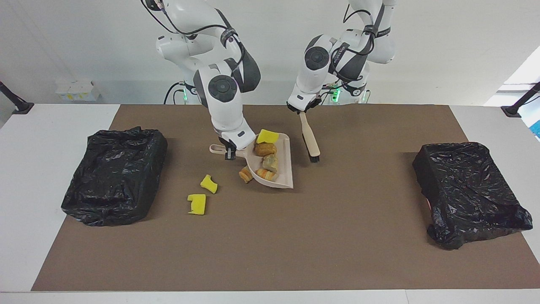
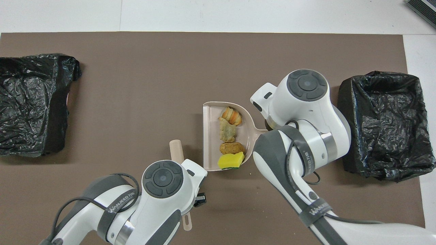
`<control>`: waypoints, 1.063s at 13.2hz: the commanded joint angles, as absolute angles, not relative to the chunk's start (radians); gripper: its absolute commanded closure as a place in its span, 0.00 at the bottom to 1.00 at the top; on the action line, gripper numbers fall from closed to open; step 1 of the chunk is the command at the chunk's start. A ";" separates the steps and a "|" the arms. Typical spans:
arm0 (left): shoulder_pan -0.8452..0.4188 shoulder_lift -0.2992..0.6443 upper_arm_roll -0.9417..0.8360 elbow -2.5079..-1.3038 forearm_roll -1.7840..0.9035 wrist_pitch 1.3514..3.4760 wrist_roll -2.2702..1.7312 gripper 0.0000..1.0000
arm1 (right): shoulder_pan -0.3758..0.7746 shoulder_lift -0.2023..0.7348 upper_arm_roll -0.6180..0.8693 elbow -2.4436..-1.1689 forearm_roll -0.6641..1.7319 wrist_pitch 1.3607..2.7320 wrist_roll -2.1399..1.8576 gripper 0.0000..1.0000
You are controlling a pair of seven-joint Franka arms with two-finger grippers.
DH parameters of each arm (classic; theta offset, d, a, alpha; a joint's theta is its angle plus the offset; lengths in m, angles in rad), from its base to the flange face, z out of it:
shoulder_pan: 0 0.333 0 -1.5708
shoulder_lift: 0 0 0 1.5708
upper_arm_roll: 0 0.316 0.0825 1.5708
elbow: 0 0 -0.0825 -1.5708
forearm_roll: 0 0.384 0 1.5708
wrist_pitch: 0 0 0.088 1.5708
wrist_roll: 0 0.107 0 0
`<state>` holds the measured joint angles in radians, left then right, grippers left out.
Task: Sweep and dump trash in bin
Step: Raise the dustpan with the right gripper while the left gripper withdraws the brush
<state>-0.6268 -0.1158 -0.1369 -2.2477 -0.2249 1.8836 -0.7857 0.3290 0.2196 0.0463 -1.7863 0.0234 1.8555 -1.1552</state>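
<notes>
My right gripper (image 1: 230, 153) is shut on the handle of the beige dustpan (image 1: 284, 147) and holds it tilted well above the mat. In the pan lie a yellow sponge chunk (image 1: 268, 136), a brown bread piece (image 1: 265, 149), a beige lump (image 1: 270, 161) and an orange roll (image 1: 266, 174). The pan (image 2: 209, 136) also shows in the overhead view. Another bread piece (image 1: 245, 174) lies on the mat, half under the pan. Two yellow chunks (image 1: 209, 183) (image 1: 197, 203) lie toward the right arm's end. My left gripper (image 1: 301, 110) is shut on the brush (image 1: 311, 141), beside the pan.
Two bins lined with black bags stand on the brown mat, one at the right arm's end (image 1: 114, 177) and one at the left arm's end (image 1: 468, 190). In the overhead view my right arm (image 2: 306, 98) hides the two loose yellow chunks.
</notes>
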 commanded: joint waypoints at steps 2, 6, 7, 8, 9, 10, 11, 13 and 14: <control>-0.757 -0.199 -0.130 -2.379 -0.224 1.994 -0.824 1.00 | 0.232 0.196 0.054 -1.734 0.069 1.755 -1.268 1.00; -0.902 -0.218 -0.130 -2.454 -0.300 2.075 -0.908 1.00 | 0.096 0.183 0.045 -1.671 0.054 1.637 -1.386 1.00; -0.923 -0.228 -0.130 -2.468 -0.323 2.077 -0.901 1.00 | 0.048 0.172 0.041 -1.671 0.051 1.622 -1.419 1.00; -0.936 -0.229 -0.130 -2.473 -0.342 2.082 -0.900 1.00 | -0.010 0.160 0.040 -1.671 0.049 1.620 -1.455 1.00; -0.943 -0.230 -0.130 -2.474 -0.368 2.085 -0.896 1.00 | -0.073 0.155 0.037 -1.671 0.040 1.620 -1.485 1.00; -0.943 -0.230 -0.130 -2.476 -0.370 2.085 -0.902 1.00 | -0.131 0.155 0.034 -1.669 0.013 1.620 -1.511 1.00; -0.943 -0.232 -0.130 -2.485 -0.371 2.097 -0.903 1.00 | -0.182 0.155 0.032 -1.669 -0.018 1.621 -1.534 1.00; -0.971 -0.222 -0.130 -2.500 -0.371 2.150 -0.908 1.00 | -0.282 0.164 0.034 -1.625 -0.087 1.635 -1.572 1.00; -0.971 -0.222 -0.130 -2.500 -0.371 2.152 -0.908 1.00 | -0.305 0.164 0.032 -1.614 -0.130 1.638 -1.586 1.00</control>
